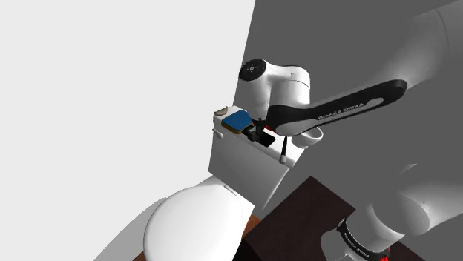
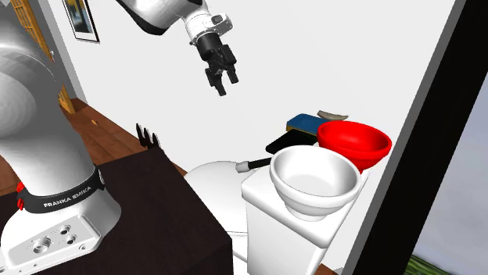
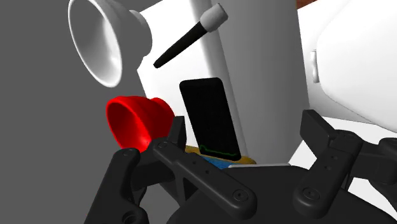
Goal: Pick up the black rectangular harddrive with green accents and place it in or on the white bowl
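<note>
The black flat harddrive (image 2: 287, 141) (image 3: 210, 114), with a thin green line at one end, lies on the white toilet tank lid (image 2: 262, 189). It sits between the white bowl (image 2: 316, 178) (image 3: 100, 42) and a blue-topped box (image 2: 304, 123). My gripper (image 2: 222, 82) (image 3: 247, 127) hangs open well above the tank, touching nothing. In the wrist view the harddrive lies ahead of my spread fingers (image 3: 179, 135), nearer one of them.
A red bowl (image 2: 355, 141) (image 3: 135, 119) stands behind the white one, against the wall. A black-handled tool with a white tip (image 2: 252, 165) (image 3: 189, 36) lies on the lid's front edge. The toilet's closed seat (image 1: 194, 222) is below, with the dark stand (image 2: 160, 215) beside it.
</note>
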Controlling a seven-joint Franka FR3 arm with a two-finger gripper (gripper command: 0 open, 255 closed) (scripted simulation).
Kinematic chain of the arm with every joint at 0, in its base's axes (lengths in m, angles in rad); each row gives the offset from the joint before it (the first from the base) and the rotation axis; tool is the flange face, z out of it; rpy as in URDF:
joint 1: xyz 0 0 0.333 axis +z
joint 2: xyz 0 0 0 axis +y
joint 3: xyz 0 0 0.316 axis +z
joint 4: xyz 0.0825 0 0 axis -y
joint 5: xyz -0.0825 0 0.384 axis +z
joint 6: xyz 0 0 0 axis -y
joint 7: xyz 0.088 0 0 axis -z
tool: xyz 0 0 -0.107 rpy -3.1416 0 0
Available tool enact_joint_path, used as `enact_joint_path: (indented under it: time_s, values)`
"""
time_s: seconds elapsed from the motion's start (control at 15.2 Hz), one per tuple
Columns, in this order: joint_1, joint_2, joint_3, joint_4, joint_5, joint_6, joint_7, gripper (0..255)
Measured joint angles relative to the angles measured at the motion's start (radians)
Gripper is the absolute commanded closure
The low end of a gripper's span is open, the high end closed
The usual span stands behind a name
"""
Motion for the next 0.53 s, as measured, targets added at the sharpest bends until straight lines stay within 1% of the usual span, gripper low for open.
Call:
enact_joint_path:
  time_s: [0.13,0.26,0.4,0.53]
  values:
    - [-0.018,0.122,0.041,0.039,-0.143,-0.031,0.108,0]
    - [-0.018,0.248,0.063,0.087,-0.284,-0.089,0.209,0]
    - [0.004,0.383,0.064,0.141,-0.415,-0.166,0.303,0]
    - [0.038,0.506,0.044,0.202,-0.531,-0.251,0.366,0]
